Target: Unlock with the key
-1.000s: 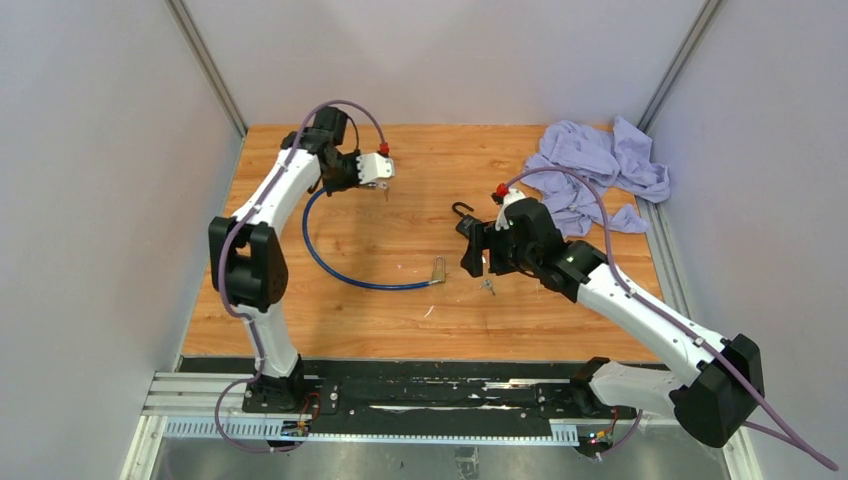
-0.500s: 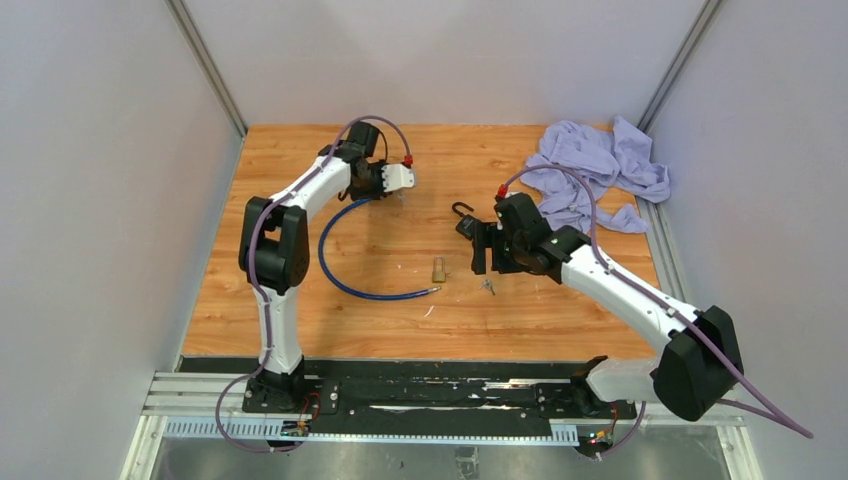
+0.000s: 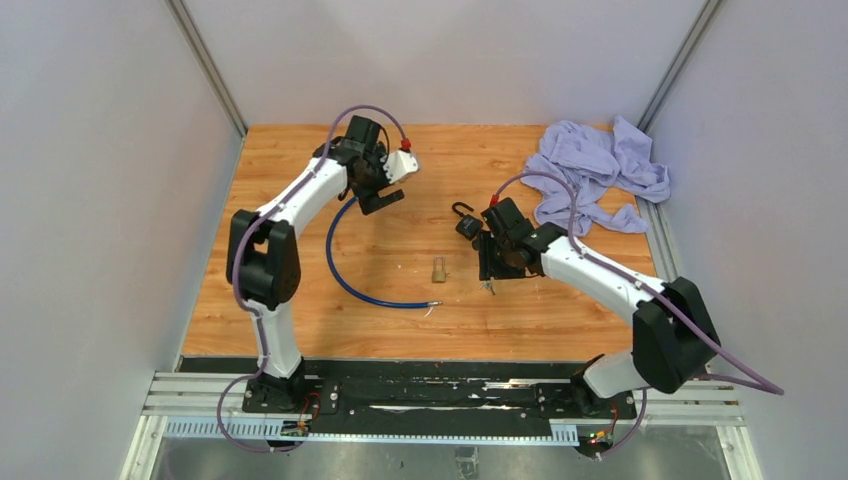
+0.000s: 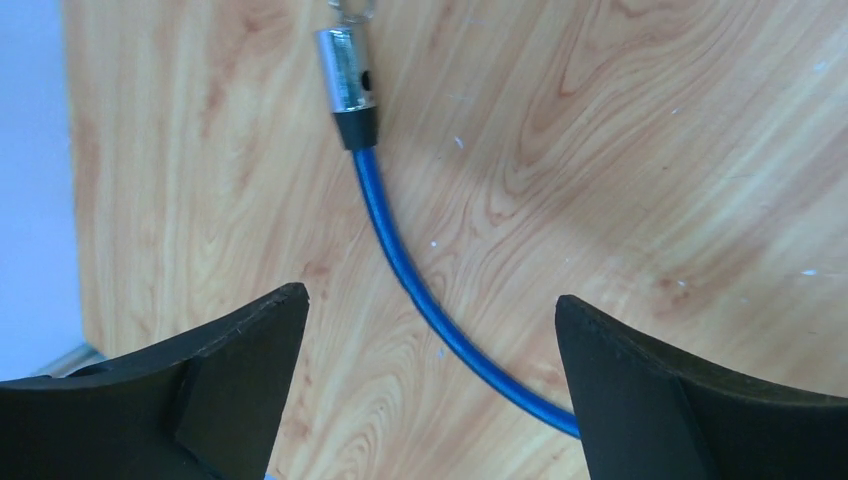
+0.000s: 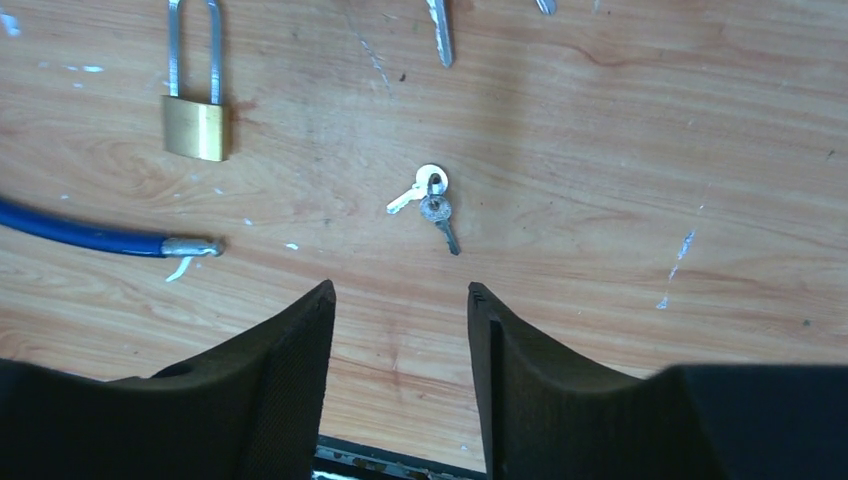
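Ahead of R fingers [image 5: 280,370], keys [image 5: 428,205] lie nr padlock [image 5: 196,125].

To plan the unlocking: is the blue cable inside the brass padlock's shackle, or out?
Out. The blue cable ends on the table, apart from the brass padlock; only wood shows inside the shackle.
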Robot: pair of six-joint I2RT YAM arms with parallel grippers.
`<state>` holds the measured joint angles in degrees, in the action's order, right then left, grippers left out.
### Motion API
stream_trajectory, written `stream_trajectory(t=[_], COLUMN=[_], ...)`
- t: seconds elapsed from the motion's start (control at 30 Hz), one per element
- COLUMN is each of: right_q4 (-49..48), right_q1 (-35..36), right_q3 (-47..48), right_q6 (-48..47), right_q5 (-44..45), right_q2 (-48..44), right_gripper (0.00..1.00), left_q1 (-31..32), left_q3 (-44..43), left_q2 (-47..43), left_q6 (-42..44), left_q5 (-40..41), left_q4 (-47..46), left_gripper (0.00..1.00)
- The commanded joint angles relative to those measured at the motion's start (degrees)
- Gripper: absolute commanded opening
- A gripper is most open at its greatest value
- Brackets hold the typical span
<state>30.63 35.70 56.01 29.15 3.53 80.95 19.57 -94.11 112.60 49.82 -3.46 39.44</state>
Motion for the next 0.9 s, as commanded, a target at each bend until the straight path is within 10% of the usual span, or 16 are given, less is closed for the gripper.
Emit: stream_trajectory(t=[0.0,0.87], right_q4=[-0.2,-6.1], right_q1=[-1.2,-2.8], right_q3=[-0.8,-2.2], right_q6=[0.0,-3.2], right_q5=[1.1,-2.3], right_q2=[4.0,15.8], right_gripper=[0.49,0.22], left_q1=[-0.6,-7.9], left_q3=[0.6,22.7], left_q2=[-11.0,-38.3], left_q6=[-10.9,-21.7], left_q5=[-2.7,-5.4], left_q4=[2.5,-0.6], left_gripper=[0.98,0.96])
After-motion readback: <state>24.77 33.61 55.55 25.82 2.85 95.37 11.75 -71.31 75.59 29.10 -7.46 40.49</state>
